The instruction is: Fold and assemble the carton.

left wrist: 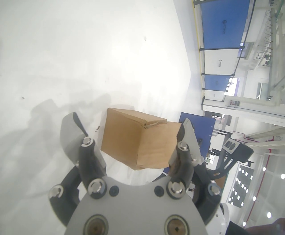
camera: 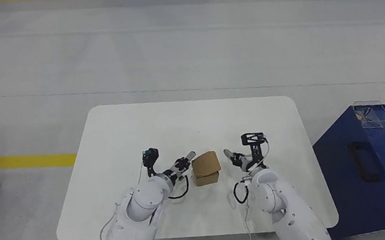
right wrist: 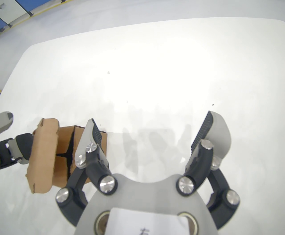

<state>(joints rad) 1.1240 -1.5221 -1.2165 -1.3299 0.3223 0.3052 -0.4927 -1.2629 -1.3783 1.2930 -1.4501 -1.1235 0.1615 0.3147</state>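
A white table [camera: 116,198] with rounded corners stands on a pale grey floor, and a small brown carton [camera: 206,166] sits on it toward the near edge, between the two arms. Left of the carton, the left gripper [camera: 186,157] is just beside its left side. In the left wrist view this gripper [left wrist: 130,132] has its fingers [left wrist: 73,131] released and spread wide, and a corner of the carton [left wrist: 133,142] lies in the gap between them. One finger overlaps the carton's far edge; whether it touches cannot be told. The carton rests on the table with its closed sides facing the left gripper. In the right wrist view the carton [right wrist: 64,144] shows its open side. One long flap [right wrist: 44,155] stands out from it, unfolded, with notched ends, and inner flaps meet in a dark seam behind it. Part of the left gripper shows just past that flap. Right of the carton, the right gripper [camera: 230,155] is near its right side but apart from it. In its own wrist view the right gripper [right wrist: 151,121] hangs over bare table, with both ribbed fingers [right wrist: 211,124] released, spread wide and gripping nothing. The carton lies outside the finger nearer to it. Well right of the carton, past the table's edge, stands a blue cabinet [camera: 367,165] with a clear plastic box [camera: 372,112] on top.
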